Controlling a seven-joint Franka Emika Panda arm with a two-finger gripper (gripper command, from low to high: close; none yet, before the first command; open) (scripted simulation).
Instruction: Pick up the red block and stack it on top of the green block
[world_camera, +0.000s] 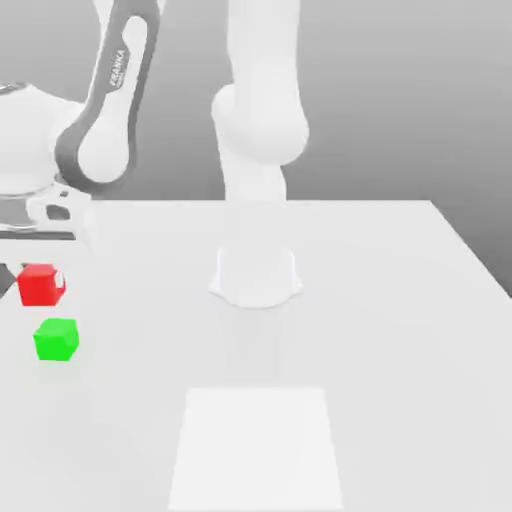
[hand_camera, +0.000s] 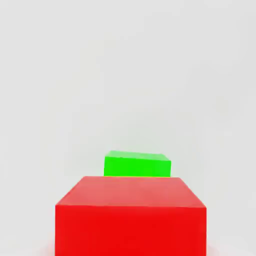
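Two fingers of the gripper (world_camera: 42, 268) are closed on the red block (world_camera: 41, 285), at the left edge of the frame; lowered off-centre, it could push the green block (world_camera: 56, 340) away

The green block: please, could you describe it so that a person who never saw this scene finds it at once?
In the exterior view, start from the pale table and go to its left side, below the robot's gripper. The green block is the small bright cube there. Its colour separates it from the similar red block nearer the gripper.
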